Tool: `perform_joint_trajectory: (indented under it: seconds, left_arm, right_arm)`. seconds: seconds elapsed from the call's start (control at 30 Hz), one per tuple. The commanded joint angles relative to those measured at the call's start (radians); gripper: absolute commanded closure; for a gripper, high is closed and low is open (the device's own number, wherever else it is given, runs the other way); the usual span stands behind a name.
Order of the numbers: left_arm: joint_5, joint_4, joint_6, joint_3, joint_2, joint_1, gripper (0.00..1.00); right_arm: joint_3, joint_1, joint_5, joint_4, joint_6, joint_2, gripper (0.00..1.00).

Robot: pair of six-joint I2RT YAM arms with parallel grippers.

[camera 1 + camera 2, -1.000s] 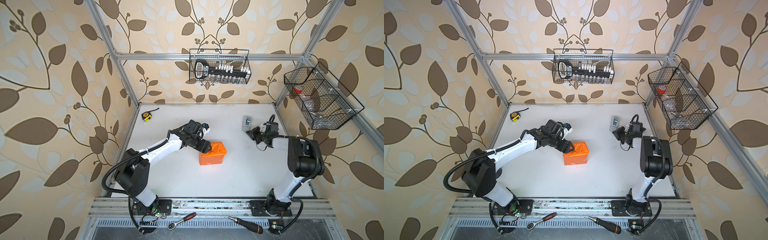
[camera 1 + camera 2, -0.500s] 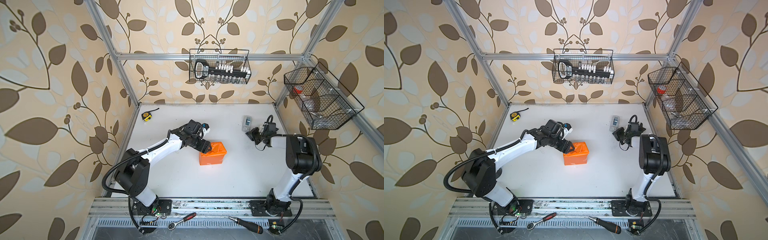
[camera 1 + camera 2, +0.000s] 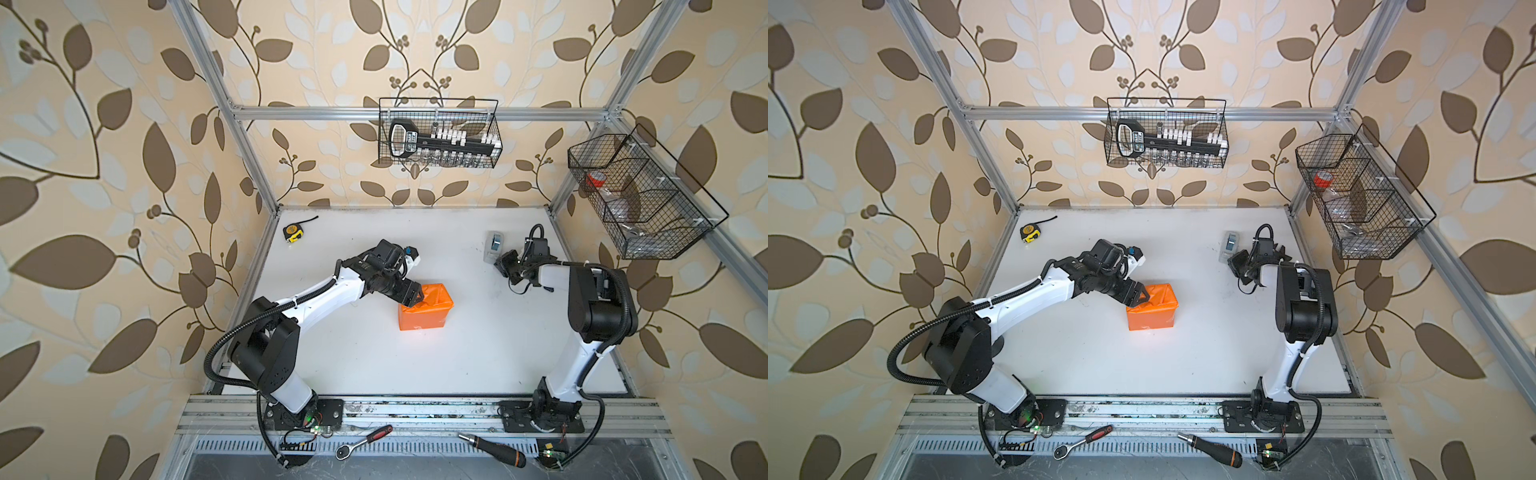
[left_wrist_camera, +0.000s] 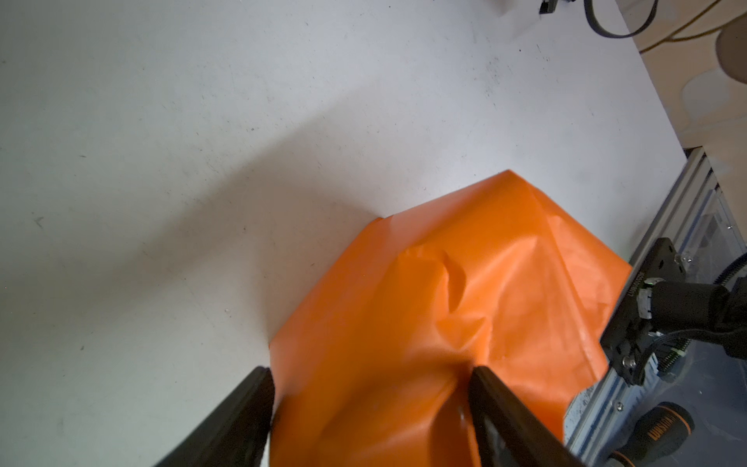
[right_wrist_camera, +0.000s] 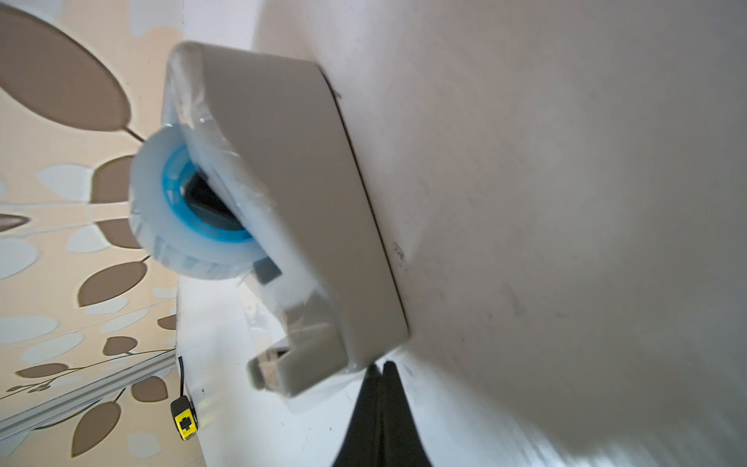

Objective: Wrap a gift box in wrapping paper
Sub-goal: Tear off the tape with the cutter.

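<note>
- My left pincer (image 4: 370, 380) stands spread wide at the bottom of the wrist frame, tips bearing on the creased orange wrapping paper (image 4: 444, 291). I judge it pins the fold down and does not clamp it.
- The small black cardboard gift box does not show. The paper lies folded box-shaped over it, mid-frame in both top views, on the white tabletop (image 3: 498, 353).
- My right pincer (image 5: 380, 370) is closed, tips together, just beside the cutter end of the grey plastic tape dispenser (image 5: 303, 202). It is probably there to fetch tape for the pinned fold.
</note>
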Motion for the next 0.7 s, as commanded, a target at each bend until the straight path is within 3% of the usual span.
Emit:
perform_joint_trajectory:
  seconds: [0.0, 0.67]
  left_arm:
    - [-0.059, -0.1, 0.039, -0.005, 0.047, -0.028, 0.23]
    - [-0.064, -0.106, 0.042, -0.002, 0.056, -0.033, 0.23]
  right_arm:
    - [0.0, -0.019, 0.089, -0.071, 0.012, 0.07, 1.0]
    - [-0.01, -0.072, 0.131, -0.117, -0.047, 0.09, 1.0]
